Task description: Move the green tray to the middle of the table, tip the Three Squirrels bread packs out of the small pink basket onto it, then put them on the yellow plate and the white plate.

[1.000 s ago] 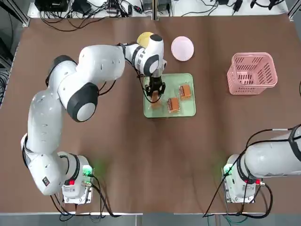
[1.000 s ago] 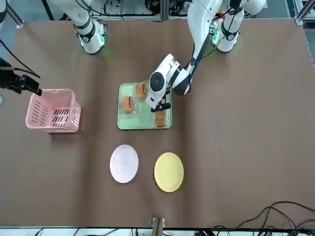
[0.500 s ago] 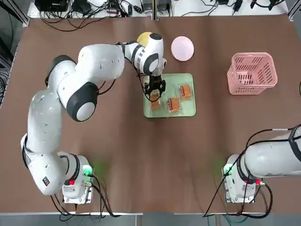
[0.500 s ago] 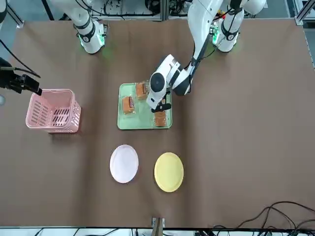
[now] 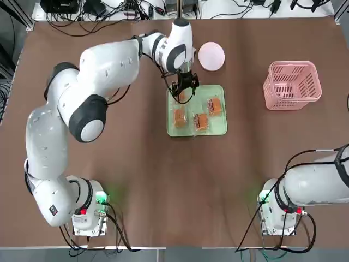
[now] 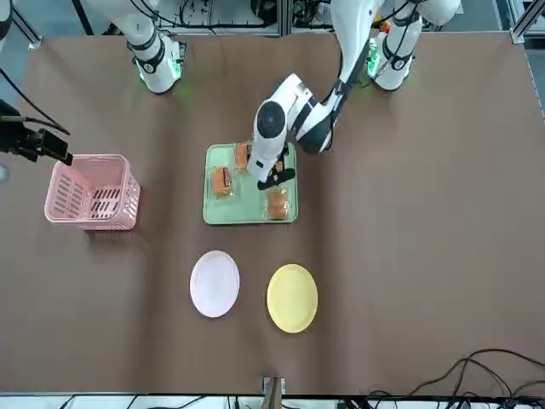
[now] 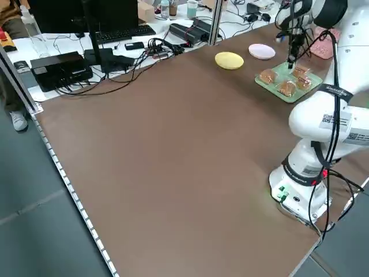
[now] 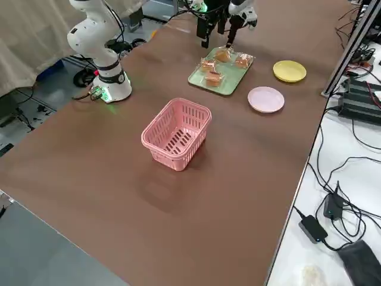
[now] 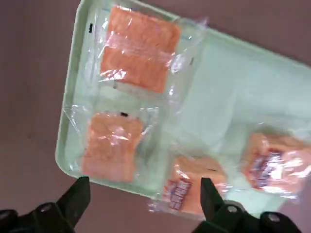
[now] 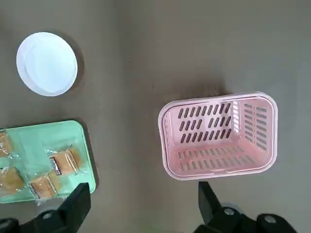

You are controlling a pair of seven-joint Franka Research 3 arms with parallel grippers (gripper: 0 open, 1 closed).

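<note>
The Three Squirrels bread packs (image 5: 198, 112) are all four lying flat on the green tray (image 5: 217, 127), which sits roughly mid-table (image 5: 163, 180), a bit toward the far edge from the arm bases. In the top view one pack sits at the tray's far-left corner, one lies just below it on the left side, one is near the middle by the front rim, and one is right of centre. The middle and right ones are turned at a slant to the tray's edges, long sides running diagonally; the left two look squarer to the rim. None overlap much, though the wrappers of the left pair touch in the left wrist view.

The left gripper (image 5: 184, 87) hangs over the tray's far-left corner, pointing down, fingers spread apart with nothing between them. The corner pack lies right under it; the rest lie nearer the robot and to its right.

The right gripper (image 10: 141, 206) is parked back over the right side of the table, fingers wide apart and holding nothing.

The small pink basket (image 5: 292, 83) stands upright at the right, well apart from the tray. The white plate (image 5: 211, 56) is just beyond the tray's far edge, and the yellow plate (image 6: 292, 296) sits beside it, hidden under the left arm from above.
</note>
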